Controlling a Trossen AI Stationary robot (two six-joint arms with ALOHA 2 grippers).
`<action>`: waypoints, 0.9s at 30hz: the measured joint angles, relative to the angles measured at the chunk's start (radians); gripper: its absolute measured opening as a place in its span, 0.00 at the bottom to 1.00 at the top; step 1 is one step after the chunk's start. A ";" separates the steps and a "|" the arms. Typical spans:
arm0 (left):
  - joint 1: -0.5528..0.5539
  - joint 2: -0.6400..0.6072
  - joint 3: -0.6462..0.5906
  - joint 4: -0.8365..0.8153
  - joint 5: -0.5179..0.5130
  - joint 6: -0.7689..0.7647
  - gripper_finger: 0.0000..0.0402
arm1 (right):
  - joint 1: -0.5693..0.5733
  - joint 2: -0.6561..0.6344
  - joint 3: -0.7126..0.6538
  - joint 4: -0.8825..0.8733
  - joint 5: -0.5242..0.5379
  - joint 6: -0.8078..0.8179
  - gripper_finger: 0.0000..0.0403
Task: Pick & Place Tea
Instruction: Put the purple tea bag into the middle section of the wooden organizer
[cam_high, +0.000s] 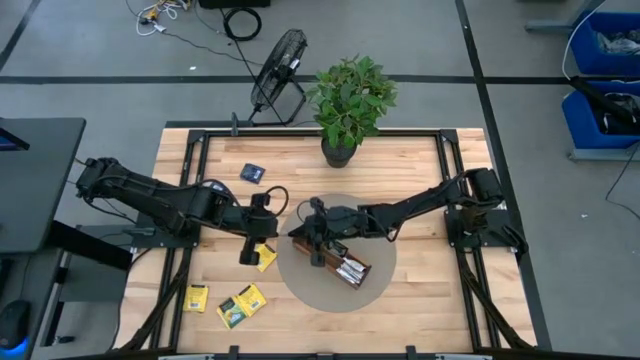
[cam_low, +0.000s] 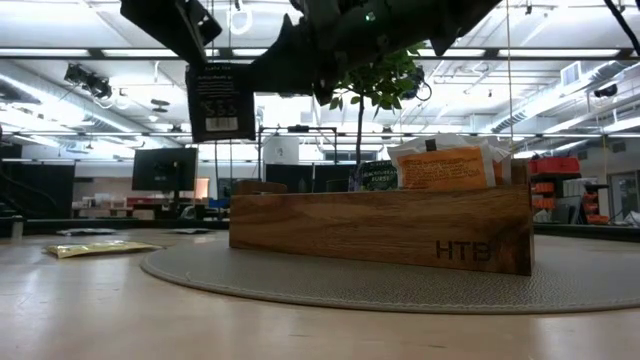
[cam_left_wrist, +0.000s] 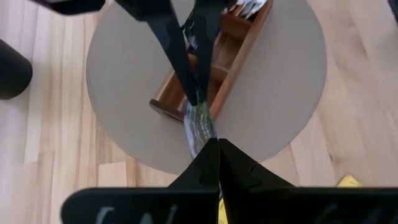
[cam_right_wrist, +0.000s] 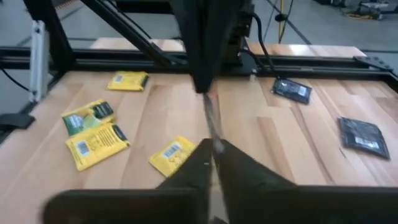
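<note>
Left pincer (cam_high: 249, 250): above the worktop (cam_high: 420, 300) just off the left rim of the round grey mat (cam_high: 375, 290), fingers closed on a dark tea sachet (cam_low: 221, 101). The low view shows that sachet hanging clear of the surface, label side toward the camera; the high view hides it under the arm. The left wrist view shows the sachet at a slant, pinched at both ends between the two arms' fingers.

Loose tea on the worktop: three yellow sachets near the front-left corner, at (cam_high: 197, 298), (cam_high: 234, 313) and (cam_high: 250, 297); a fourth yellow sachet (cam_high: 265, 257) just beside the left pincer. The right wrist view shows their printed faces, e.g. (cam_right_wrist: 172, 154). One navy sachet (cam_high: 253, 173) lies toward the far edge, left of centre; the right wrist view shows a second dark sachet (cam_right_wrist: 362, 133) that the high view hides.

Wooden divided tray (cam_high: 335, 258): on the mat at mid-worktop, set diagonally. Its front-right compartments hold upright sachets (cam_high: 352, 270); the low view shows these as orange-and-white packets (cam_low: 442, 168) standing above the tray wall, which is marked "HTB". The end compartment nearest the pincers appears empty in the left wrist view.

Right pincer (cam_high: 311, 231): over the tray's left end, fingers closed on the same dark sachet.

Potted plant (cam_high: 350, 105): far edge, centre.
</note>
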 joint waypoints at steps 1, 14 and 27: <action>0.000 0.000 0.000 0.008 0.001 0.000 0.00 | 0.000 0.000 0.000 -0.001 0.001 0.000 0.03; -0.002 -0.016 0.000 0.043 -0.006 -0.010 0.17 | 0.015 -0.030 0.000 -0.082 0.069 0.049 0.00; -0.040 -0.210 -0.281 0.510 -0.088 0.041 0.21 | 0.150 -0.185 -0.027 -0.289 0.353 0.176 0.00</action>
